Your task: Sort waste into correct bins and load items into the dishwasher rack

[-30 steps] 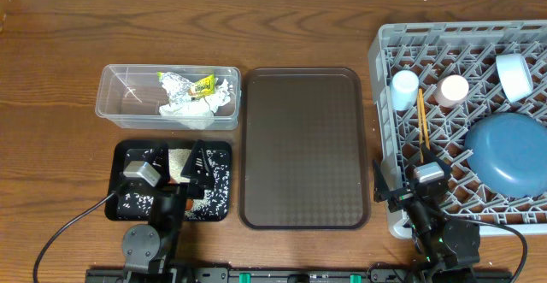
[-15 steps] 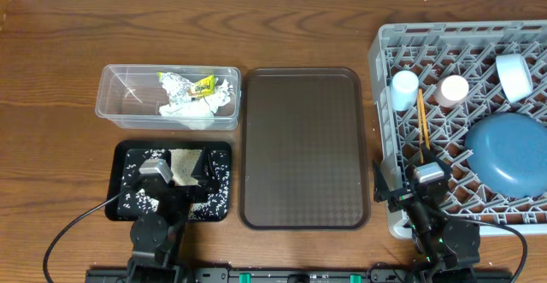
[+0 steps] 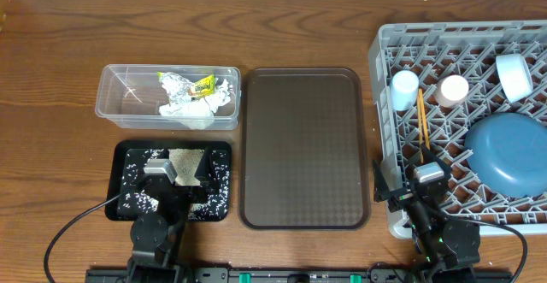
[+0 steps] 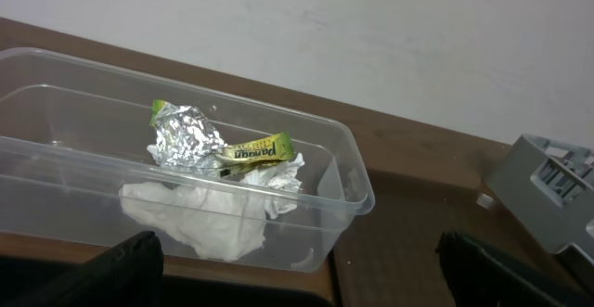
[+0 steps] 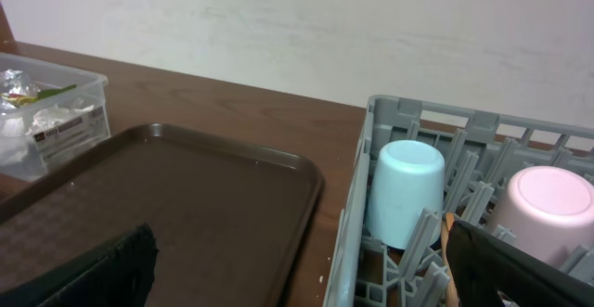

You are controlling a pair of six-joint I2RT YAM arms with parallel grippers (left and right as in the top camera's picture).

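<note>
The grey dishwasher rack (image 3: 389, 44) at the right holds the light blue cup (image 3: 404, 85), the pale pink cup (image 3: 454, 88), the chopsticks (image 3: 422, 116), the white-and-blue bowl (image 3: 515, 73) and the blue plate (image 3: 510, 150). The black tray (image 3: 218, 159), speckled with rice, lies front left. Behind it is the clear tub (image 3: 115, 103) with crumpled wrappers (image 4: 218, 149). No carrot shows. My left gripper (image 3: 162, 173) is over the black tray, open and empty (image 4: 306, 288). My right gripper (image 3: 427, 173) is at the rack's front left corner, open and empty (image 5: 306, 279).
The large brown serving tray (image 3: 303, 146) lies between the bins and the rack and also shows in the right wrist view (image 5: 186, 205). The rack's rim (image 5: 367, 186) rises just right of it. A wall stands behind the table.
My left gripper has moved lower over the black tray. The right arm and the things in the rack have not moved.
</note>
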